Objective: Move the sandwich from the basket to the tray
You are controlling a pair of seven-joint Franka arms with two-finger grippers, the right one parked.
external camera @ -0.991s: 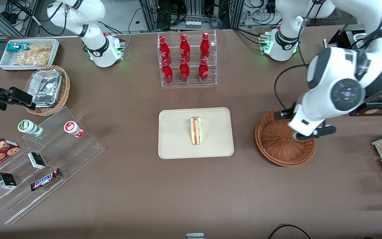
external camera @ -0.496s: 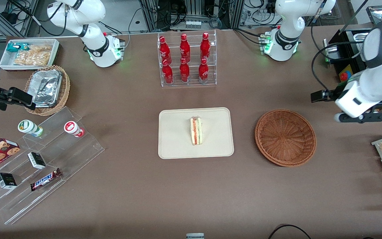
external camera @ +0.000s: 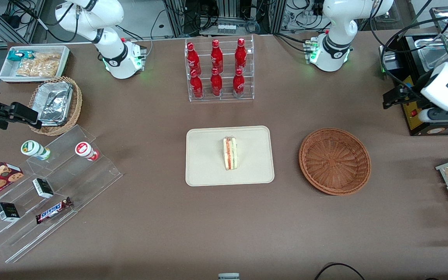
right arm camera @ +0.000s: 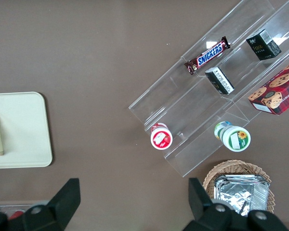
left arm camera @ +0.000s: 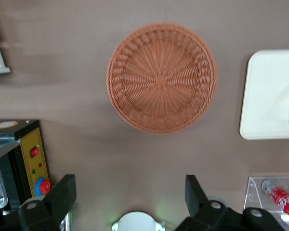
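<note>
fingers spread apart, raised at the working arm's end; one sandwich on one tray, one basket bare

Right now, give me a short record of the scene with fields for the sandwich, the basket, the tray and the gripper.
sandwich: on the tray, cut edge facing up
basket: holds nothing, beside the tray toward the working arm's end
tray: mid-table, holds only the sandwich
gripper: open, holding nothing, raised above the table, away from the basket
task state: sandwich already placed
</note>
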